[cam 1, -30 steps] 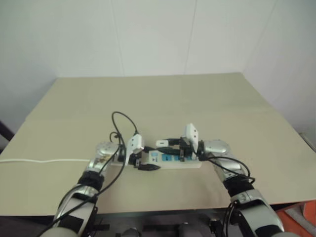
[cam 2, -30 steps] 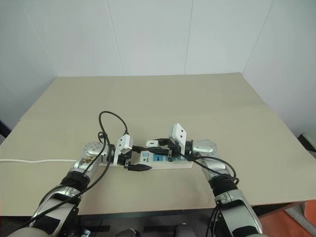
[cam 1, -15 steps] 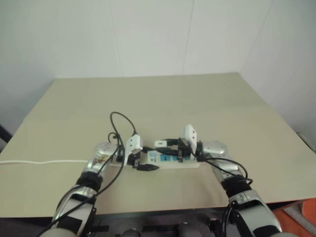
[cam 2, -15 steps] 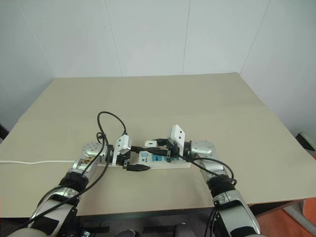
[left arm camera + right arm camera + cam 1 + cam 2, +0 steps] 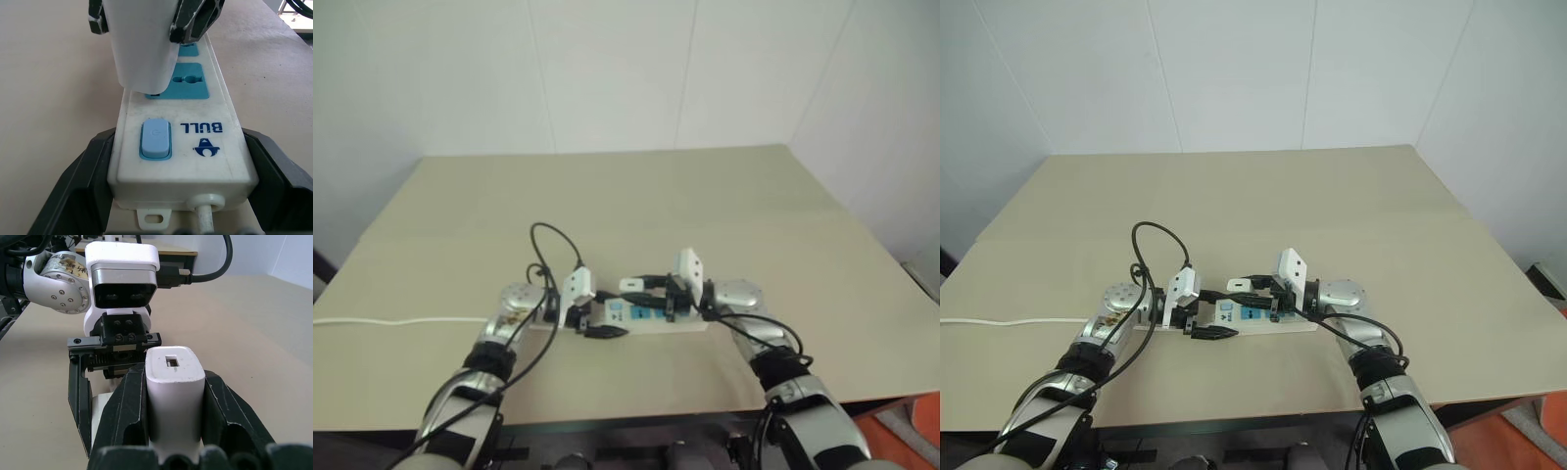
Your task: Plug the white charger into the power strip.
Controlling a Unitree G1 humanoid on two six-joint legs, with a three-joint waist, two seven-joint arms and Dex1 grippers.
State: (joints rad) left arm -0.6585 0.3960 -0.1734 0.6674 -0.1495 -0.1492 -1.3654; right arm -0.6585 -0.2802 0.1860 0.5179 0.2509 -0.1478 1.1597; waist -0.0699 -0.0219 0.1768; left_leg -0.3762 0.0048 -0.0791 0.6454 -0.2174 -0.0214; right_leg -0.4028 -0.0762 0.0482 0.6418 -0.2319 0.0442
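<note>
The long slim white plastic power strip (image 5: pixel 1252 317) with its row of blue sockets lay flat on the big tan table (image 5: pixel 1332 196), close to the front edge and about halfway between the left and right edges. Its thin white cord (image 5: pixel 999 320) ran off toward the left edge of the table.

The left gripper (image 5: pixel 156 171) had its two black fingers spread wide around the switch end of the strip. One finger sat against each long side, so it held the strip steady. A blue switch button (image 5: pixel 155 139) showed just in front of that gripper.

The right gripper (image 5: pixel 173 401) was squeezed tight on the small white boxy charger (image 5: pixel 173 382). One black finger pressed on each side of it. The charger stood upright over the first blue socket (image 5: pixel 183 81), the one right next to the switch.

In the left wrist view, the bottom of the charger looked very close to the socket or just touching it. A thin dark gap showed under it, so it seemed not pushed all the way in. I could not tell if the pins were inside the holes.

So the pick-up and the lining-up looked done. What seemed left was pushing the charger down until it sat flat on the strip, then letting go with both grippers.
</note>
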